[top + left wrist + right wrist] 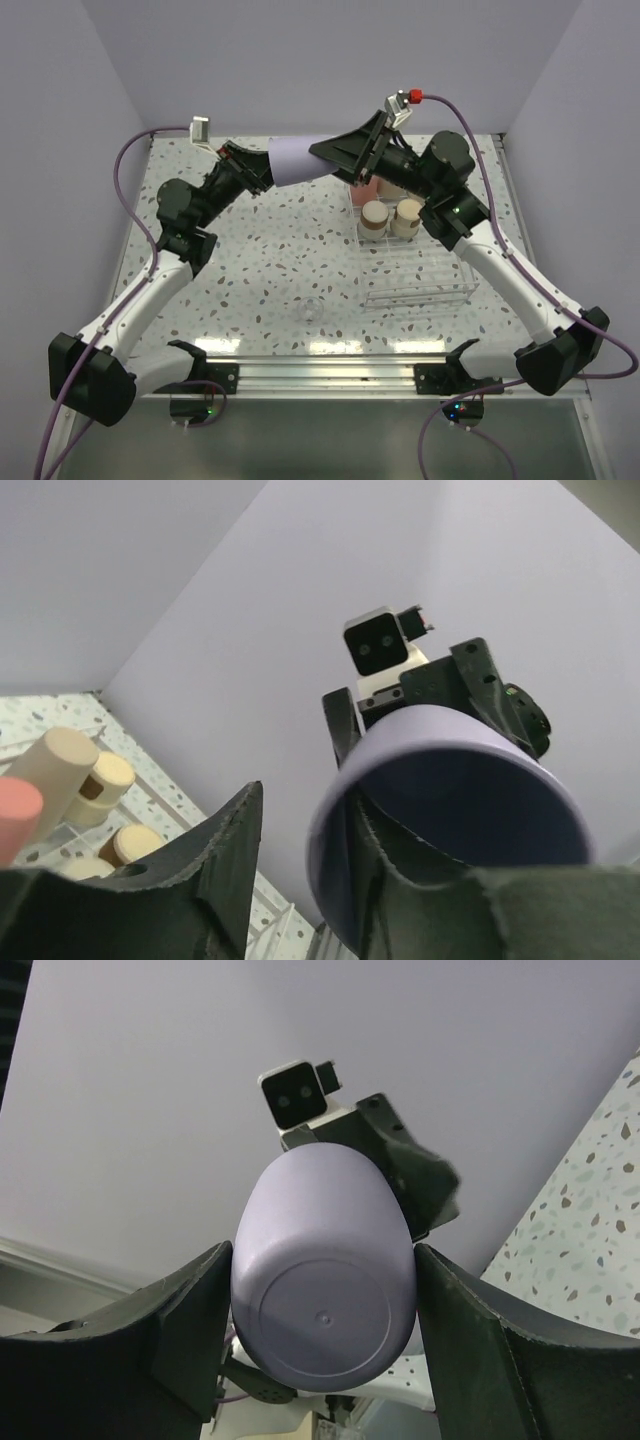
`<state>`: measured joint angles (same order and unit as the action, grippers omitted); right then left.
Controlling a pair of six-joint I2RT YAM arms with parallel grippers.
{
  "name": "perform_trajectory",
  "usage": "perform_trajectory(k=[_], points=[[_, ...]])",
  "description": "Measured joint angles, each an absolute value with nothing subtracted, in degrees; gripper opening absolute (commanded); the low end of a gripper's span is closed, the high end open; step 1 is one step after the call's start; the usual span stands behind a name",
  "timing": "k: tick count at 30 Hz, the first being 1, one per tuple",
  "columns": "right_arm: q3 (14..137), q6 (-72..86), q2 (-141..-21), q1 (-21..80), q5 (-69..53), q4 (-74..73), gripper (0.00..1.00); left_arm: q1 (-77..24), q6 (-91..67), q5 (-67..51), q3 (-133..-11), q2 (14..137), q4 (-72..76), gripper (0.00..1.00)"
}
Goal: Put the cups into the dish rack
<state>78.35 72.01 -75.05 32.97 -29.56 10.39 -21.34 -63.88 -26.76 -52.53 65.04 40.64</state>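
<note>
My right gripper [322,1260] clamps the lavender cup [320,1305] midair, likely a handover since the dish rack [420,288] sits rightward; my left gripper [305,820] is open

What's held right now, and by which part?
The lavender cup, sides near its base, in the right claw; left claw straddles the rim with a gap.

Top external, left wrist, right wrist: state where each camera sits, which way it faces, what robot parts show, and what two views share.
Top external: above and behind, looking down on the speckled table; both arms show.
Left wrist: on the left wrist, facing into the smooth lavender cup's mouth; own jaws show.
Right wrist: on the right wrist, facing that cup's base; its jaws flank it.
Shared: both wrist views show the cup and the opposite wrist's camera.
</note>
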Motion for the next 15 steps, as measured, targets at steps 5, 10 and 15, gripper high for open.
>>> perform_trajectory(k=[5, 10, 15], points=[[78.1, 70.6, -74.6, 33.9, -29.0, 8.1, 0.00, -21.4, -59.8, -25.9, -53.6, 65.0, 30.6, 0.89], [78.1, 67.7, -73.7, 33.9, -27.0, 2.1, 0.00, -20.2, -55.8, -24.4, -53.6, 62.1, 19.7, 1.00], [78.8, 63.3, -72.5, 33.6, -24.1, -5.7, 0.00, -17.0, -52.4, -22.4, -53.5, 58.3, 11.6, 1.00]])
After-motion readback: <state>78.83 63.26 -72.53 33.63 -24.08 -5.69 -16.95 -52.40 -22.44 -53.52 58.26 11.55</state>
